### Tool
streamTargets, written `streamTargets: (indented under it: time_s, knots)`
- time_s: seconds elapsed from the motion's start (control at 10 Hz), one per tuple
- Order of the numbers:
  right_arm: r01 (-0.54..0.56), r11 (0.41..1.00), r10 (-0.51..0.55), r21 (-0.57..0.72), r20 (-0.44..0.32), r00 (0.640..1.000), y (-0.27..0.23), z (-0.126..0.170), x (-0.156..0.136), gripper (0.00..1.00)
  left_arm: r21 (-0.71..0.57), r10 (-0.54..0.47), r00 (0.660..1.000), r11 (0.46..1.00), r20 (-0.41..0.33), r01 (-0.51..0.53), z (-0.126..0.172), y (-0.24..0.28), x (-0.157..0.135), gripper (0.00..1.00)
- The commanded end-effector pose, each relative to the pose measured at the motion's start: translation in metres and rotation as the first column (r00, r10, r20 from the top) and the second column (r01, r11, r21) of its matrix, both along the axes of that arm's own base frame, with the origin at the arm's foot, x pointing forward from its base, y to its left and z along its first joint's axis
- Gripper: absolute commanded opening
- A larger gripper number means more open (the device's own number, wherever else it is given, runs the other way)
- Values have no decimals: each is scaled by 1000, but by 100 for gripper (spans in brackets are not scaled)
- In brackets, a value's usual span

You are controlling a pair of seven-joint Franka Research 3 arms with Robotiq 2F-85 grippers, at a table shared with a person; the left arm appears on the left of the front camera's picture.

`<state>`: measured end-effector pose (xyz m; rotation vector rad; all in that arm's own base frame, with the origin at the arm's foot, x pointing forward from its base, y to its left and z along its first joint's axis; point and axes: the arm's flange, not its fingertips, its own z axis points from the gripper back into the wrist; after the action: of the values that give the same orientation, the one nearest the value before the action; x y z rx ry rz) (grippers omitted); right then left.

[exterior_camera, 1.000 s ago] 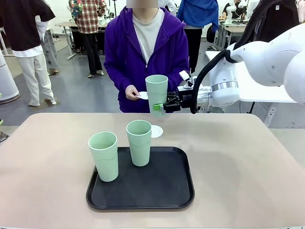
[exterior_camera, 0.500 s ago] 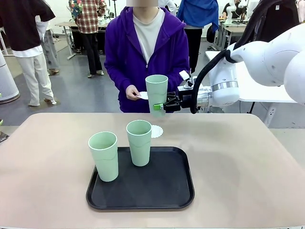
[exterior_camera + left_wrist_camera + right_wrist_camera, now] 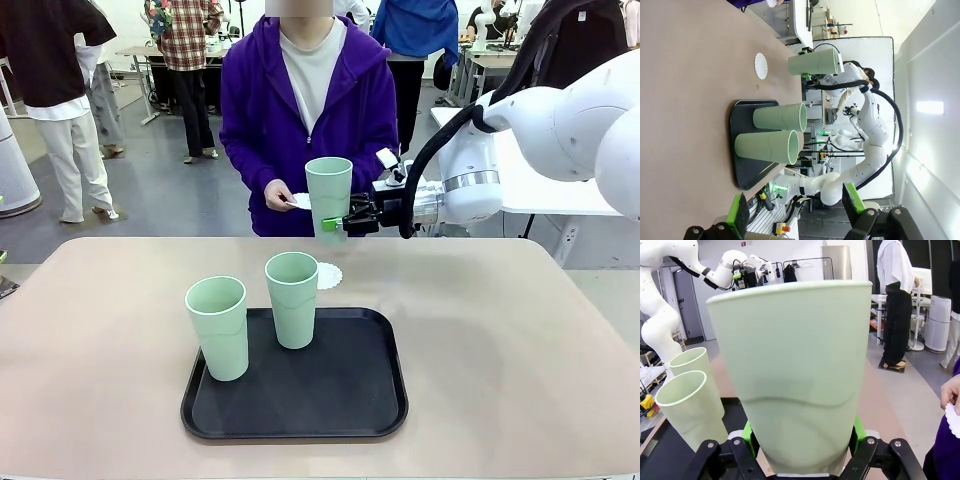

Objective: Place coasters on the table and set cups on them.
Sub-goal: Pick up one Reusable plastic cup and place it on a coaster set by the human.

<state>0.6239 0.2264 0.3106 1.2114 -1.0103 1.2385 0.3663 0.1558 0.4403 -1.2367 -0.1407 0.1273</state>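
Up in the air, the right claw (image 3: 335, 223) is squeezed tight around one green cup (image 3: 328, 195), holding it upright over the far side of the desk (image 3: 500, 330). One white coaster (image 3: 328, 274) lies flat on the desk below it, just behind the black tray (image 3: 340, 390). Two more cups (image 3: 216, 325) stand on the tray. The left claw (image 3: 795, 205) is spread wide with nothing in it. A person's hand (image 3: 277, 194) holds more coasters (image 3: 300, 200).

Grey floor (image 3: 150, 200), white table (image 3: 548, 196) — clothes rack (image 3: 812, 259)
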Motion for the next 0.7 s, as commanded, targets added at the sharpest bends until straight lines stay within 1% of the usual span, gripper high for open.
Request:
streamTargets:
  time_s: [0.0,0.1,0.4,0.6]
  knots:
    - [-3,999,4,-33,37,999,12,-14,8,82,-10,3,1000,1000,9,-3,2,0,0,100]
    - [-13,999,15,-35,46,999,18,-20,12,82,-10,3,1000,1000,9,-3,2,0,0,100]
    - [-24,1000,24,-19,18,1000,30,-44,21,82,-10,3,1000,1000,9,-3,2,0,0,100]
    - [-12,1000,12,9,3,1000,28,-51,25,82,-10,3,1000,1000,9,-3,2,0,0,100]
